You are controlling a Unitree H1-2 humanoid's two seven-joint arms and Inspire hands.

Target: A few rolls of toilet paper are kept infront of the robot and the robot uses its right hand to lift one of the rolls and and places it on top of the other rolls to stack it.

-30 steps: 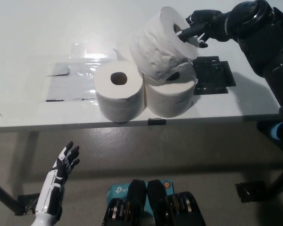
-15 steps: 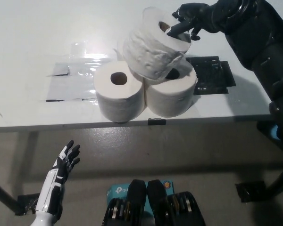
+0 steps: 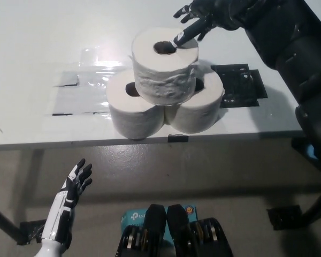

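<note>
Three white toilet paper rolls stand on the white table near its front edge. The left roll and the right roll sit side by side. The third roll rests upright on top, bridging both. My black right hand hovers just beyond the top roll's far right rim, open, fingers spread, one fingertip touching the rim next to the core hole. My white left hand rests low at the lower left, below the table edge, open and holding nothing.
A clear plastic sheet lies taped on the table left of the rolls. A black patterned mat lies to their right. The table's front edge runs just before the rolls. A teal box sits on the floor below.
The top roll has gone from tilted in my right hand to upright across the two lower rolls. My right hand has let go and risen up and back.
</note>
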